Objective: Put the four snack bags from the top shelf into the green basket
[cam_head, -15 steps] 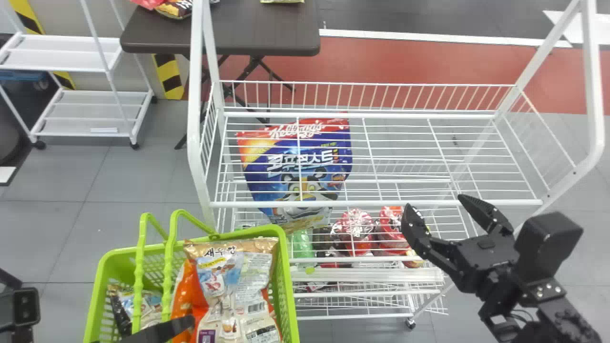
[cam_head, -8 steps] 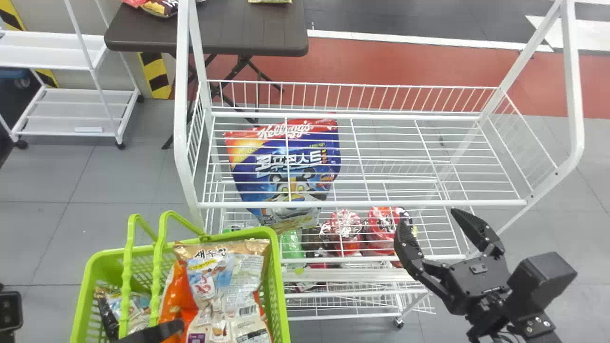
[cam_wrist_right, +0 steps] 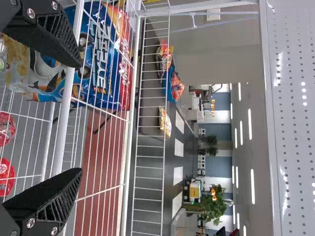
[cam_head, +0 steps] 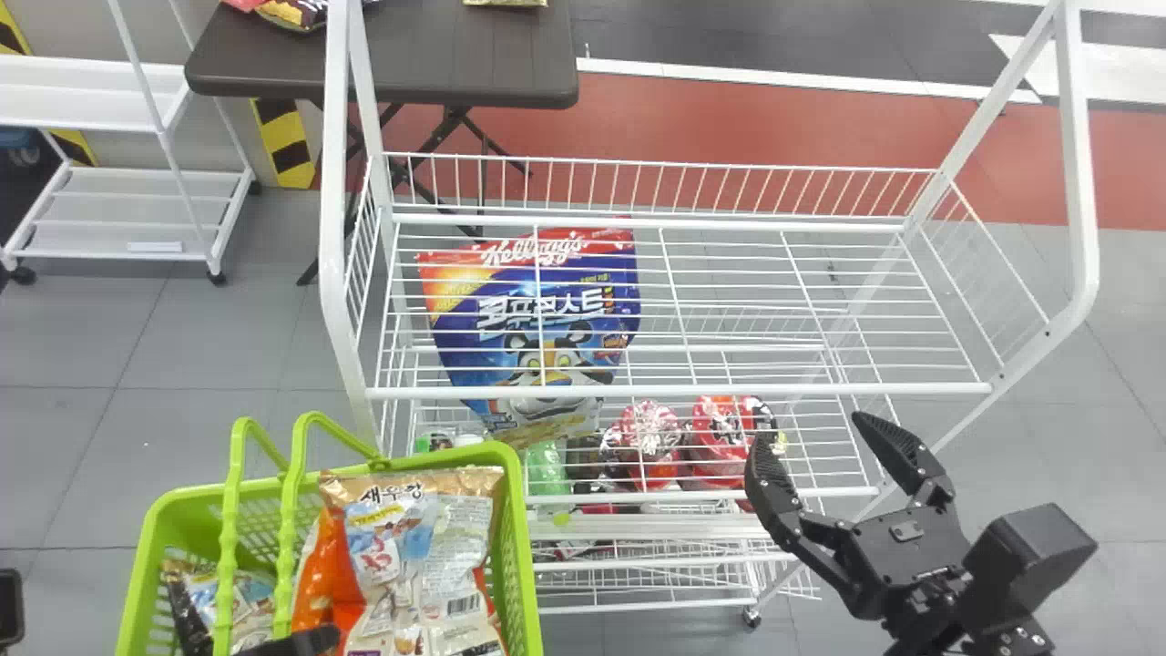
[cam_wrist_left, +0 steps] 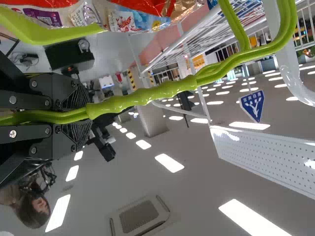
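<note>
Hanging at 4 o'clock in the head view, R gripper (cam_head: pixel 811 433) is spread by the shelf (cam_head: pixel 674 392); orange bag (cam_head: pixel 401 565) sits in the bkt (cam_head: pixel 526 556) at 7, L gripper (cam_head: pixel 301 643) near it. L wrist cam: fingers pinch bkt handle (cam_wrist_left: pixel 142 97). R wrist cam: fingers apart, blue bag (cam_wrist_right: pixel 110 64) behind wires (cam_wrist_right: pixel 151 128).

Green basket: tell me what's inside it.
A large orange-and-tan snack bag is at the right of the basket; other packaging lies lower at the left, partly behind the handles. Whatever is under them is covered.
</note>
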You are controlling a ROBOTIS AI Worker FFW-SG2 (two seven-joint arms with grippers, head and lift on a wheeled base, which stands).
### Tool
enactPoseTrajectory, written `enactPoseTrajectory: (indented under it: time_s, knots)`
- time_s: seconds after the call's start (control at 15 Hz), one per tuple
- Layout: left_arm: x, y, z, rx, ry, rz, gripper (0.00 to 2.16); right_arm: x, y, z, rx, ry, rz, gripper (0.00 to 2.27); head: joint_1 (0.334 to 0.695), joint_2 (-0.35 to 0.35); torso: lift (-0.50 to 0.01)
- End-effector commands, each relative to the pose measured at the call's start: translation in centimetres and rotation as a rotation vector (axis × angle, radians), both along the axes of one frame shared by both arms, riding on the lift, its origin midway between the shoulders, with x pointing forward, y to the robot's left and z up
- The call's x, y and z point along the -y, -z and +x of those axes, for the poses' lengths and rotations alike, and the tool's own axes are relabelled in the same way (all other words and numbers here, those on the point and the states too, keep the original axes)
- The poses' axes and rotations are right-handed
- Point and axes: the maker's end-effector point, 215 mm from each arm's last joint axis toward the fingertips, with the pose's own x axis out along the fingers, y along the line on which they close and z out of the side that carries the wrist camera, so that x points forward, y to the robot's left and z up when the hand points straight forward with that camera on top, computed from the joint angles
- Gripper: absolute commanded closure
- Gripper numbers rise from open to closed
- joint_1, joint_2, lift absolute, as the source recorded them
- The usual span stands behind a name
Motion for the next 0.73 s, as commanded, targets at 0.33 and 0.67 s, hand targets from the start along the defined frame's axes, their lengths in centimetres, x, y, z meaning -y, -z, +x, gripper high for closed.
enactPoseTrajectory:
  time_s: [0.33,0.67]
  knots:
    - [0.08,-0.31,-0.20,0.001,0.007,-0.009,2.15,-0.28,-0.18,-0.15,0.001,0.006,0.012,0.06,0.695,-0.121,0.000]
    - [0.02,-0.27,-0.25,0.000,0.005,-0.008,2.15,-0.28,-0.23,-0.09,0.002,0.006,0.012,0.06,0.695,-0.117,0.000]
